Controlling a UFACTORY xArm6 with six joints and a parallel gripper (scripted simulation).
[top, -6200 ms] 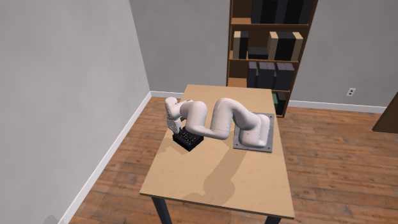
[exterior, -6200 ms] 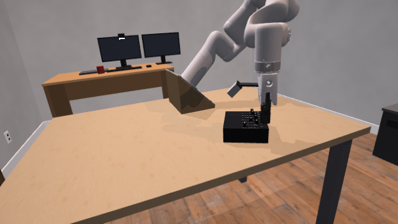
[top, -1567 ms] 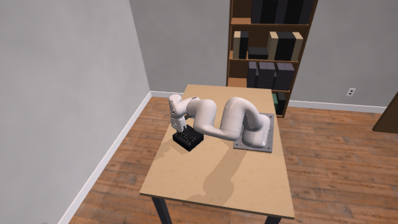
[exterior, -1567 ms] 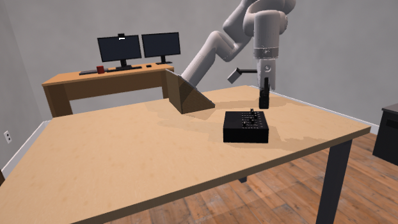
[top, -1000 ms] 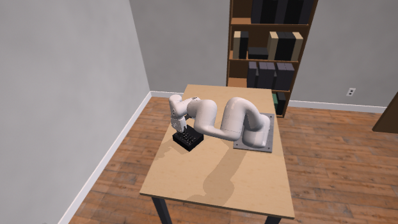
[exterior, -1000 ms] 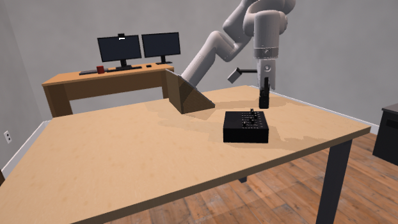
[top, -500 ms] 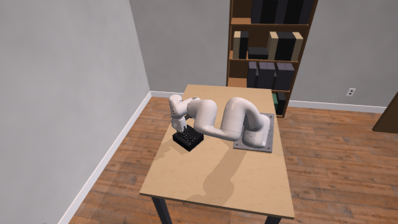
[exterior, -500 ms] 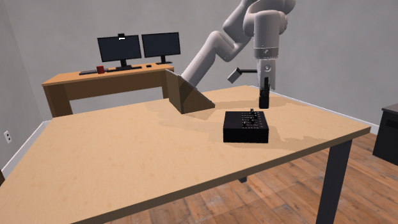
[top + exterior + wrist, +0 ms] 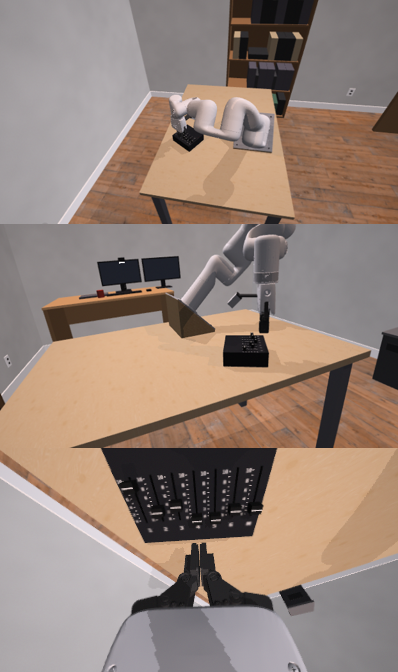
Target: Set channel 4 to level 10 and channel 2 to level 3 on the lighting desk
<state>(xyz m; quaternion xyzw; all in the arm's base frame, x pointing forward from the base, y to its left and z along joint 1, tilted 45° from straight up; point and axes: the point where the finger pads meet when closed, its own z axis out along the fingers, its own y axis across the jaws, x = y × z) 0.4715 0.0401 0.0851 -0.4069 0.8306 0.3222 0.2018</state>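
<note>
The black lighting desk (image 9: 188, 137) stands flat on the table near its left edge; it also shows in the exterior view (image 9: 246, 350). The wrist view shows its top (image 9: 192, 488) with several faders numbered from the left. The cap of channel 1 (image 9: 128, 485) stands high. The cap of channel 2 (image 9: 156, 511) is in the lower part of its track. The cap of channel 4 (image 9: 197, 518) is near the bottom of its scale. My gripper (image 9: 199, 552) (image 9: 263, 329) is shut and empty. It points straight down and hovers above the desk's low-level end, in line with channel 4, touching nothing.
The table's left edge (image 9: 100, 535) runs close beside the desk. The arm's grey base plate (image 9: 254, 134) is at the table's right side. A bookshelf (image 9: 267, 48) stands behind the table, and a second desk with monitors (image 9: 137, 272) is farther off.
</note>
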